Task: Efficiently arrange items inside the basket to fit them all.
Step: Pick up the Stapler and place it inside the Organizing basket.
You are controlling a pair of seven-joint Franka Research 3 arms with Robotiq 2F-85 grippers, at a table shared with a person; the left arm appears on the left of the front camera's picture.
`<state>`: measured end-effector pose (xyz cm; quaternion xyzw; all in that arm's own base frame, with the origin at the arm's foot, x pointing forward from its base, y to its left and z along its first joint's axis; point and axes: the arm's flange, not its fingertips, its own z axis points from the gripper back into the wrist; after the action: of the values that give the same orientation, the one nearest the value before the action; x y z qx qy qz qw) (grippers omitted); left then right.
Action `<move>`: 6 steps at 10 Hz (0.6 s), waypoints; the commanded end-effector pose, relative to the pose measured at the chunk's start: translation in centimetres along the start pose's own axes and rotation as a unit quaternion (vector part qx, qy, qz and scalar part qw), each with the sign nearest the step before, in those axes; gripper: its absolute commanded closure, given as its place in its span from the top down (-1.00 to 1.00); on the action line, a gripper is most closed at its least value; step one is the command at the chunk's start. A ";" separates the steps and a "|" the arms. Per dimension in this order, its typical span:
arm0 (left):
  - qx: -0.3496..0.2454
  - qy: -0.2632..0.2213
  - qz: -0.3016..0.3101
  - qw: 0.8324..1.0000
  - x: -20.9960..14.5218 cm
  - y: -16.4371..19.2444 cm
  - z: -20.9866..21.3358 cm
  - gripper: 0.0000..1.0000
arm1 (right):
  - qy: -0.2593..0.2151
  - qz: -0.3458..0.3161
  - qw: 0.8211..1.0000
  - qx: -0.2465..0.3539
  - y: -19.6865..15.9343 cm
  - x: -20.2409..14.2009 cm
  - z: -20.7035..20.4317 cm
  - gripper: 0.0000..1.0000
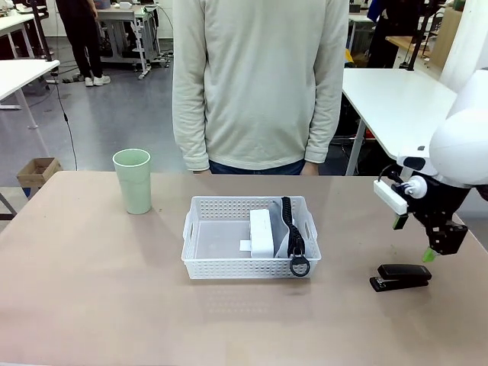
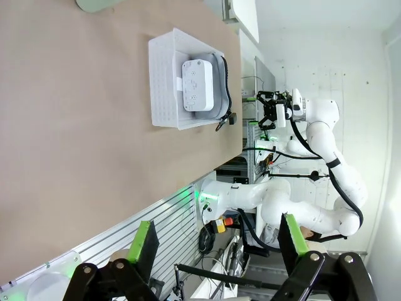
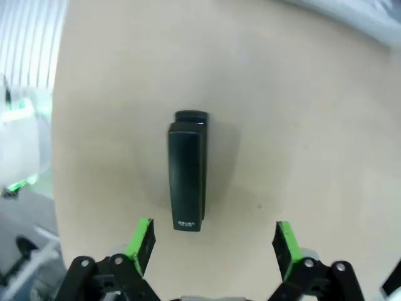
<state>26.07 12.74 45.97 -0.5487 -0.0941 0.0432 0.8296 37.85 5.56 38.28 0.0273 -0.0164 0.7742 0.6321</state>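
Note:
The white basket sits mid-table, seen sideways in the left wrist view as the basket. Its right half holds a small white box leaning against the grey zip pouch, whose black ring hangs over the front wall. A pale green tumbler stands upright on the table to the basket's left. To the basket's right lies the black stapler. My right gripper hovers open just above it. My left gripper is open and holds nothing, far from the basket.
A person stands at the table's far edge behind the basket, arms down. The basket's left half is bare. Open tabletop lies in front and to the left. A white table stands behind at the right.

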 end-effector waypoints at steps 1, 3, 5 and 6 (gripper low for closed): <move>-0.010 -0.001 -0.003 1.000 -0.2 -0.1 0.0 1.00 | 0.003 -0.065 0.998 -0.011 -0.1 0.1 0.5 1.00; -0.010 -0.001 -0.003 1.000 -0.2 -0.1 0.0 1.00 | 0.003 -0.065 0.998 -0.011 -0.1 0.1 0.5 1.00; -0.010 -0.001 -0.003 1.000 -0.2 -0.1 0.0 1.00 | 0.014 -0.028 0.999 0.005 0.4 0.9 -0.2 1.00; -0.010 -0.001 -0.003 1.000 -0.2 -0.1 0.0 1.00 | 0.003 -0.020 0.999 0.034 1.0 1.6 -1.9 1.00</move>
<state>26.07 12.74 45.97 -0.5487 -0.0941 0.0432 0.8296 37.63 6.25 37.91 0.0292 -0.0024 0.7583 0.6512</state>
